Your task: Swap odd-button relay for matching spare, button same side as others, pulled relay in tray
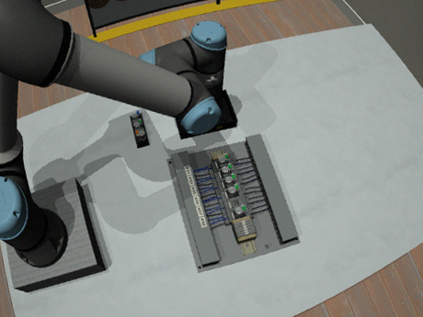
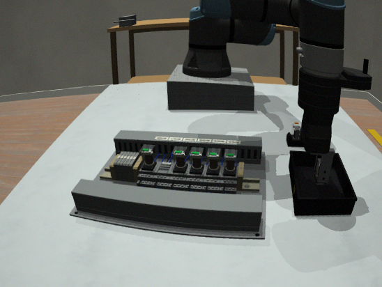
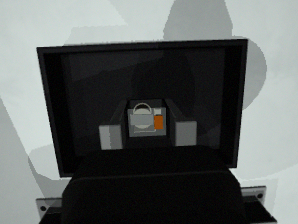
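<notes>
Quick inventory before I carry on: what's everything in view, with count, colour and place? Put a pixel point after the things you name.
Green-button relays (image 1: 232,190) (image 2: 196,160): five, in the socket row
Empty socket (image 1: 235,200) (image 2: 165,166): one, grey, in that row
Wiring ducts (image 1: 269,185) (image 2: 167,196): two, grey, flanking the row
Spare rack (image 1: 143,144) (image 2: 294,141): one, black, holding blue-, green- and orange-button spares
Tray (image 1: 233,119) (image 2: 322,206) (image 3: 54,115): one, black, beside the panel
Orange-button relay (image 3: 142,120): one, between the fingers, over the tray floor; contact unclear
Worktable (image 1: 334,125) (image 2: 52,251) (image 3: 270,25): one, pale
Shelf (image 1: 88,11): one, black, five brown discs, background
Bench (image 2: 157,24): one, brown, background
Arm (image 1: 127,75) (image 2: 320,59): one, grey-black-blue, reaching over the tray
Gripper (image 2: 321,177) (image 3: 147,120): one, grey fingers, closed on the orange-button relay
</notes>
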`<state>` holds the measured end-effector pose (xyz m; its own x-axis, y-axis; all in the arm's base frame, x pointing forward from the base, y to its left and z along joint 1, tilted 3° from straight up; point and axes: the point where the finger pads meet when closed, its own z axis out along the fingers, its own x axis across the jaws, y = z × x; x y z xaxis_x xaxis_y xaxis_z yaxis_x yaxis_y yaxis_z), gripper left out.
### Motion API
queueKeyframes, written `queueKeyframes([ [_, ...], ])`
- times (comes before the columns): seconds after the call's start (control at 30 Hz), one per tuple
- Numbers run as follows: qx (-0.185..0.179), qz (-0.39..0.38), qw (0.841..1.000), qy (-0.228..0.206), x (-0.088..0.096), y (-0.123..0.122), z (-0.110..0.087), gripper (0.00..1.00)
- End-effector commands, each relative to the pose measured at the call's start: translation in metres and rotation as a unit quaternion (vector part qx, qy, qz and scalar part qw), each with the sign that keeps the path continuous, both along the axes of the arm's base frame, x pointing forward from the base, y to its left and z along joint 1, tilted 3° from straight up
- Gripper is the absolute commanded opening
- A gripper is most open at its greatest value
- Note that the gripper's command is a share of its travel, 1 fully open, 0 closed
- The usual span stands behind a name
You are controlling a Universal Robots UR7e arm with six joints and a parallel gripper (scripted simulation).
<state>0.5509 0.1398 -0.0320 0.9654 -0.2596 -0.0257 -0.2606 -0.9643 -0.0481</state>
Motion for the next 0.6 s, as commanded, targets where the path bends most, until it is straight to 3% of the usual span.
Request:
queueKeyframes([
  [0.0,0.000,0.000,1.000,-0.001,0.0005,0.0001,-0.0009,0.00],
  [0.57,0.000,0.000,1.000,-0.001,0.0005,0.0004,-0.0057,0.00],
])
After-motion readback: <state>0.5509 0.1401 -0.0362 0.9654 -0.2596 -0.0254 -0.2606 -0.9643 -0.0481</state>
